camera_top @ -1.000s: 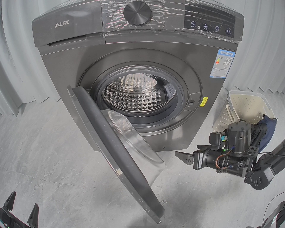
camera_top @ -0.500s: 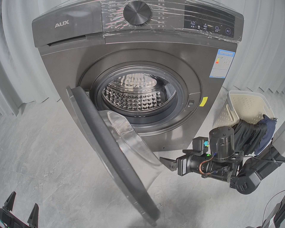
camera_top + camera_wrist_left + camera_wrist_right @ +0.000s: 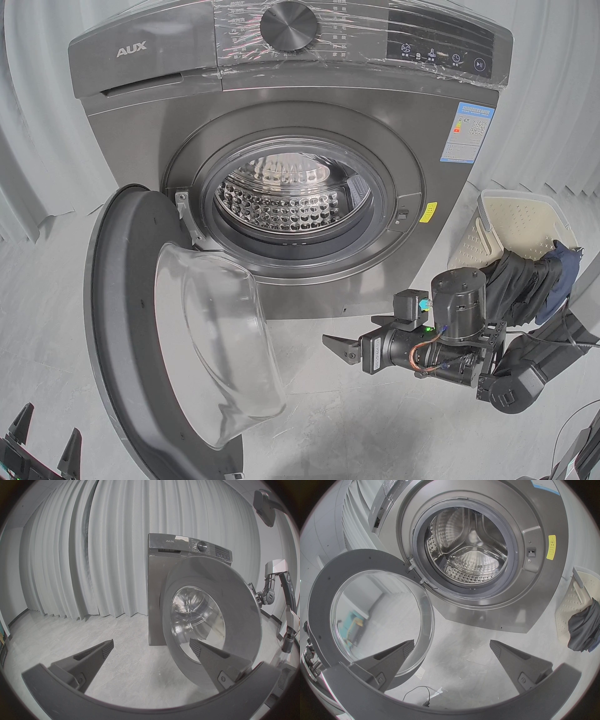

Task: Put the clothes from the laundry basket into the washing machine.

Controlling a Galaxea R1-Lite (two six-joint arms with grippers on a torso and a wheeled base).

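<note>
- our right hand hangs low over the pale floor in front of the grey front-loading washing machine, fingers spread, gripping nothing;
- our left hand sits low on our left, likewise spread and empty;
- the machine's round glass-bowled door stands wide open, left of the steel drum;
- the dark clothes drape over the rim of the cream perforated plastic laundry basket, just right of the machine

You have pale pleated curtains hanging down to a grey marble-look tiled floor, and a thin dark cable lies looped on it.
</note>
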